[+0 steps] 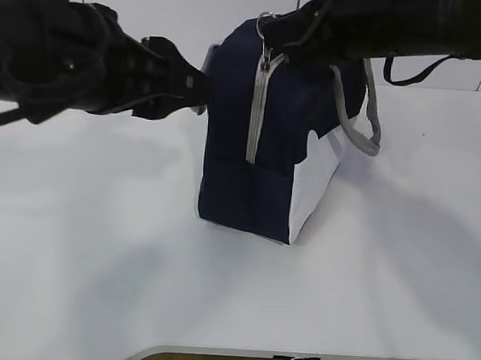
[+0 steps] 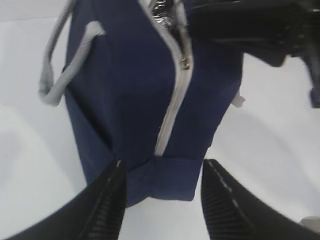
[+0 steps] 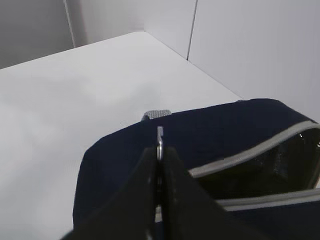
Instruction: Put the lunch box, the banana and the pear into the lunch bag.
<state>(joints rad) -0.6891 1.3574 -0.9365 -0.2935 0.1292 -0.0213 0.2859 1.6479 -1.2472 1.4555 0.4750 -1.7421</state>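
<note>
The navy lunch bag (image 1: 248, 189) stands upright on the white table, its grey zipper strip (image 1: 255, 116) running down the near end. My right gripper (image 1: 269, 43) is at the bag's top, shut on the metal ring pull (image 3: 160, 136). In the right wrist view the zip gapes behind the gripper (image 3: 160, 150) and shows a dark lining. My left gripper (image 1: 204, 88) is open at the bag's left side. In the left wrist view (image 2: 162, 167) its jaws stand on either side of the bag's end fold (image 2: 165, 177). The lunch box, banana and pear are out of view.
Grey strap handles (image 1: 366, 130) hang down the bag's right side, above its white side panel (image 1: 314, 184). The white table (image 1: 97, 261) spreads around the bag, with its front edge (image 1: 295, 359) near the bottom of the exterior view. A white wall stands behind.
</note>
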